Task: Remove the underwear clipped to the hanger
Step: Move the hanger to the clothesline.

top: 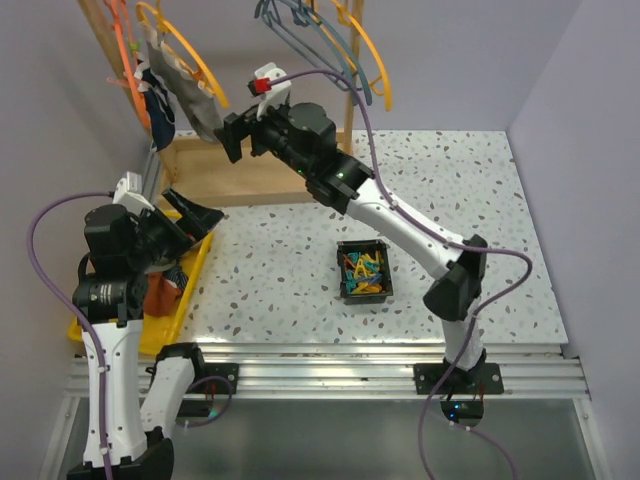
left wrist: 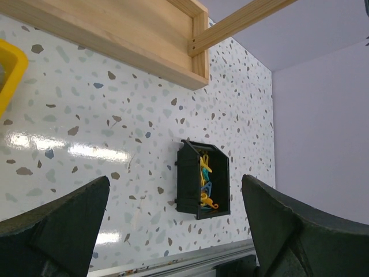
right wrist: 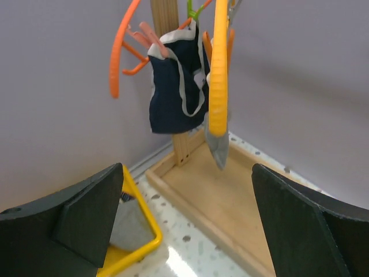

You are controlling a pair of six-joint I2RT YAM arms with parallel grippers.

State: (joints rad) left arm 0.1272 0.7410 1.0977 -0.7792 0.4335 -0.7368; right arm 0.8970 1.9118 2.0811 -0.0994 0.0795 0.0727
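Navy underwear (right wrist: 170,92) clipped to hanger (right wrist: 117,57); right end effector (top: 232,138) gaping, empty, nearby; left end effector (top: 198,220) gaping, empty.

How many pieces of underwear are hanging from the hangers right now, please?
2: dark navy briefs clipped up in front of the wooden post, and a grey pair hanging behind the yellow hanger. More could be hidden behind them.

Left end effector (left wrist: 176,184) agape (right (right wrist: 187,173) too)

underwear (top: 195,100) on hanger (top: 190,50) far left, tray (top: 185,300) before it, clip box (top: 341,270) right of tray
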